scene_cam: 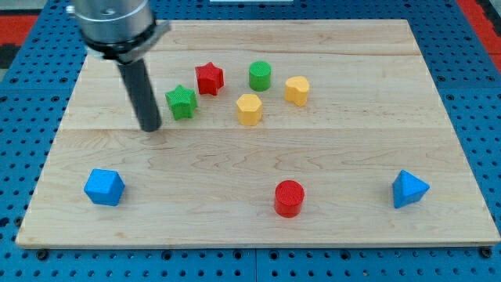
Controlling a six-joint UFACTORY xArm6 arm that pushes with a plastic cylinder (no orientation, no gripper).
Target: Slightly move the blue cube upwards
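The blue cube (104, 187) sits near the board's bottom left corner. My tip (150, 128) rests on the wooden board (329, 149) above and to the right of the blue cube, well apart from it. The tip stands just left of a green star (181, 102), with a small gap between them.
A red star (209, 78), a green cylinder (260, 75) and two yellow blocks (249, 109) (297, 90) cluster at the upper middle. A red cylinder (289, 197) stands at the bottom middle. A blue triangular block (409, 189) lies at the bottom right. Blue pegboard surrounds the board.
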